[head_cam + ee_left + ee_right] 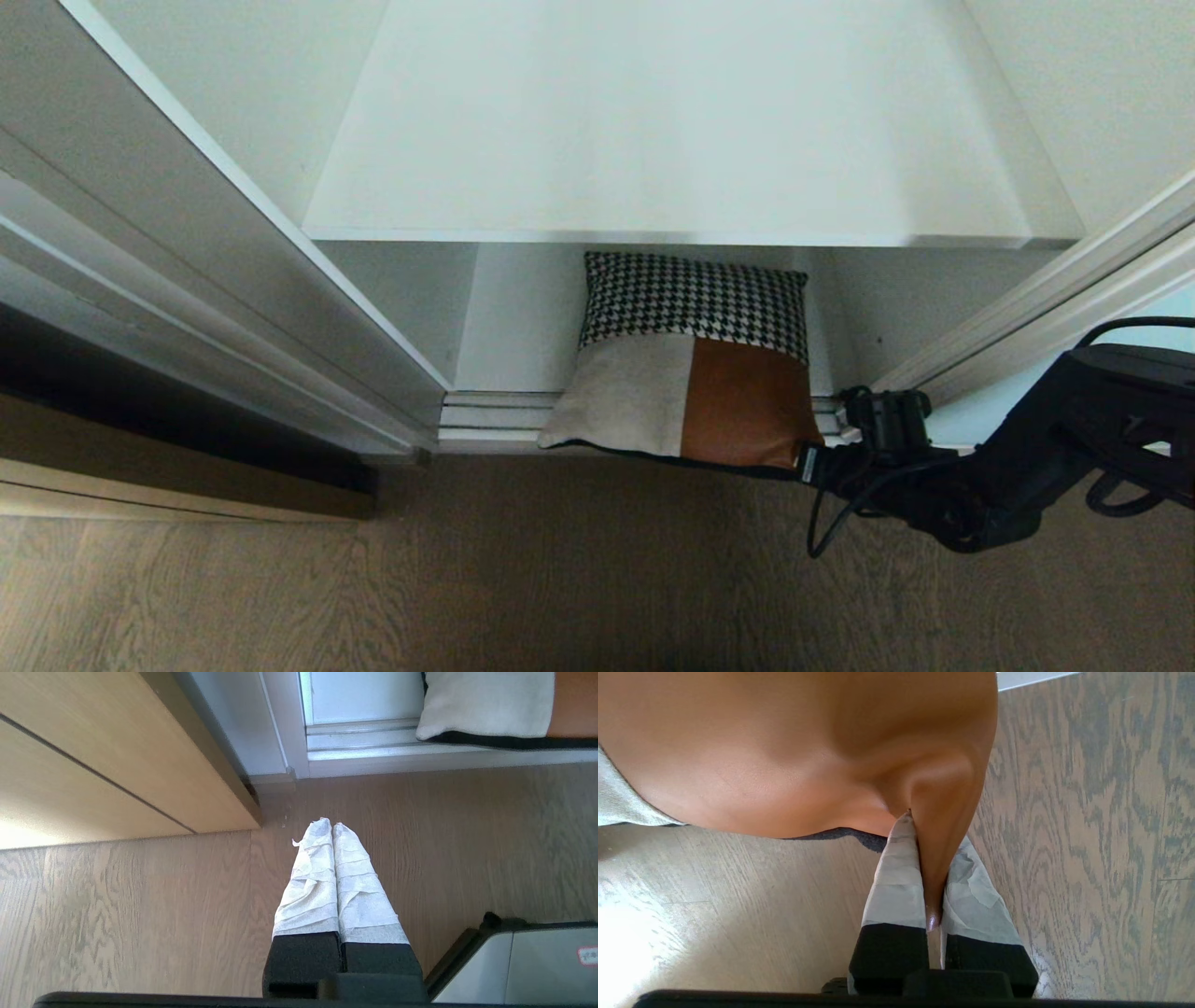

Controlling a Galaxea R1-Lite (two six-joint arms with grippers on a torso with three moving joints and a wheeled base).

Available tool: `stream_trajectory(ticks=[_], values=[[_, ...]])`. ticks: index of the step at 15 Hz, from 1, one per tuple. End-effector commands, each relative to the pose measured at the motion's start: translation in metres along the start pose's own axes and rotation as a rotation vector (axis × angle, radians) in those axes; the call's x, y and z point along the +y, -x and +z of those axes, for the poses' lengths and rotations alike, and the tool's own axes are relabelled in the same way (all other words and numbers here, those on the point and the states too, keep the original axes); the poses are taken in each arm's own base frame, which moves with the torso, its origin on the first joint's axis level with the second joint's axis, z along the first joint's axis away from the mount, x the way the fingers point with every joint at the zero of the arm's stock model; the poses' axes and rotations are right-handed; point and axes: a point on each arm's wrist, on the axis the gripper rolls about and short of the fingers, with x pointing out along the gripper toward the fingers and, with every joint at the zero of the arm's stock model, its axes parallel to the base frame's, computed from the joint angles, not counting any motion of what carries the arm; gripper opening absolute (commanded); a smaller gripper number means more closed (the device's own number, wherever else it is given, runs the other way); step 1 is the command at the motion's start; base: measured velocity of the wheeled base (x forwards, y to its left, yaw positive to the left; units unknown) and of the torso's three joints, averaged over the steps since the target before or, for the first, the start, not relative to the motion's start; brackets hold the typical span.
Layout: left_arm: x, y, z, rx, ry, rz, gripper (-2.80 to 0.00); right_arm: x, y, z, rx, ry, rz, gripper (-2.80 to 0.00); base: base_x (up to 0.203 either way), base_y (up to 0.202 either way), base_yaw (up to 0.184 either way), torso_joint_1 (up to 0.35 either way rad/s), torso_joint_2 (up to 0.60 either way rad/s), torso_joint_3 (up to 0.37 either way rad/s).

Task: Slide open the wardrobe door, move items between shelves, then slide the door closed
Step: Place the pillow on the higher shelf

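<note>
So the wardrobe's open, and the patchwork cushion (686,373) is down at the bottom, under the broad white shelf (691,121). It leans back into the compartment, with its cream and rust-orange end hanging out over the silver door track (490,415) toward the wood floor (467,579). The houndstooth part sits further in, under the shelf edge.

The right pincer (810,464) comes in low from the right and has the cushion's rust-orange corner pinched. In the right wrist view the orange fabric (808,751) is bunched into a fold and squeezed tight between the two tape-wrapped fingers (896,877). So it's clenched on the cushion, right at the near right corner, just above the floor.

The left pincer (332,823) is off to the side, pointing down at bare floor, fingers pressed together with nothing in them. A tan wooden panel (93,765) is near it, and the cushion's cream corner (481,704) is well apart from it.

Frosted pale blue glass of the sliding door (980,411) peeks out on the right behind the arm.
</note>
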Motion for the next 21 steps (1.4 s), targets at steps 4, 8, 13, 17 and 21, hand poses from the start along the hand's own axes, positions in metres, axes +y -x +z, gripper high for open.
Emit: stream_trajectory(ticks=[4,8,13,17,21], values=[[0.005,-0.006,0.045,0.161,0.032,-0.026,-2.80,-0.006,0.001,0.000,0.002,-0.013,-0.009,-2.80,0.000,0.000,0.000,0.000,0.00,0.000],[0.009,-0.042,0.098,0.331,0.141,-0.132,-2.80,-0.008,0.002,-0.004,-0.020,-0.012,0.004,-2.80,0.000,0.000,0.000,0.000,0.00,0.000],[0.004,-0.080,0.106,0.729,0.353,-0.433,-2.80,-0.008,0.002,-0.003,-0.022,-0.010,0.004,-2.80,0.000,0.000,0.000,0.000,0.00,0.000],[0.001,-0.140,0.080,0.939,0.395,-0.458,-2.80,-0.009,-0.004,-0.006,-0.015,-0.010,0.001,-2.80,0.000,0.000,0.000,0.000,0.00,0.000],[-0.015,-0.194,0.036,1.013,0.322,-0.462,-2.80,-0.009,-0.006,-0.006,-0.018,-0.005,0.002,-2.80,0.000,0.000,0.000,0.000,0.00,0.000]])
